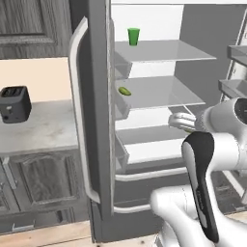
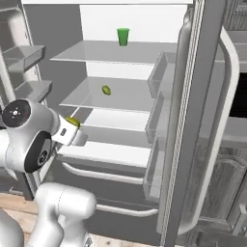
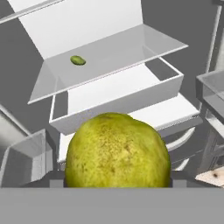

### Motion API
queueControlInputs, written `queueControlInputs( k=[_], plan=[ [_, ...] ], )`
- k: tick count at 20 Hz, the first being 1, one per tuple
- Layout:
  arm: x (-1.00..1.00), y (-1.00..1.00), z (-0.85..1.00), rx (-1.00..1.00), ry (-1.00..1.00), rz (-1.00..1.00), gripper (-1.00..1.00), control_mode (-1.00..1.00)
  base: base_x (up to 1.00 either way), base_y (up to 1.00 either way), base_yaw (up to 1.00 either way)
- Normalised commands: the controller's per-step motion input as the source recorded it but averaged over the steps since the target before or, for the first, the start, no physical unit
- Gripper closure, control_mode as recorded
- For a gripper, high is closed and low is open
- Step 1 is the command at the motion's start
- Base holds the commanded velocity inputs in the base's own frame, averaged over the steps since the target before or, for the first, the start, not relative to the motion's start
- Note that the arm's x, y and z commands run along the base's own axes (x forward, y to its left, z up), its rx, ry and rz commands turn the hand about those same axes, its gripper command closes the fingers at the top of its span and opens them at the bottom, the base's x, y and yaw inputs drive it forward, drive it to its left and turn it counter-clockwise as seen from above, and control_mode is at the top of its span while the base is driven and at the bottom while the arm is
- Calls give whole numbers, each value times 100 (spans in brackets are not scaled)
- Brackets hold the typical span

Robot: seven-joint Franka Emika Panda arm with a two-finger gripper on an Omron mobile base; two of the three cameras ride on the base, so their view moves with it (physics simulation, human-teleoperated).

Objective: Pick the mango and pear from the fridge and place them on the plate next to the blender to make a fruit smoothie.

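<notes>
I have a yellow-green fruit [image 3: 117, 151] pinched between my jaws, which stand partly spread around its width; my gripper [image 2: 77, 131] sits just in front of the open fridge [image 1: 96, 120], near the lower shelves. Seen from my hand, the fruit bulges right up against the camera, hiding the fingertips, which tells me it is seated deep between them rather than caught at the tips. That suits a round, smooth thing that could roll out of a shallow hold.

The fruit is broad and rounded, its skin mottled with fine brown speckles over dull yellow-green. From its shape I judge it to be the pear, though I cannot be certain it is not the mango. In the right base view only a small yellow-green cap of it [image 2: 72, 121] shows above my wrist.

A second, smaller green fruit [image 1: 124, 90] lies on the middle shelf, toward its left side, well apart from me. A green cup [image 1: 133, 36] stands on the top shelf, far back.

The fridge door [image 1: 79, 111] is swung wide, giving my arm free passage. A black toaster [image 1: 14, 103] rests on the counter [image 1: 43, 128] to the left.
</notes>
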Motion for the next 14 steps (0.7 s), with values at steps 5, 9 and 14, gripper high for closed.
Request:
queueControlInputs(
  k=[5,9,14],
  plan=[
    [0,0,0,0,0,0,100,100,-77,0,7],
    [0,0,0,0,0,0,100,100,-64,0,18],
    [0,0,0,0,0,0,100,100,-54,1,35]
  ],
)
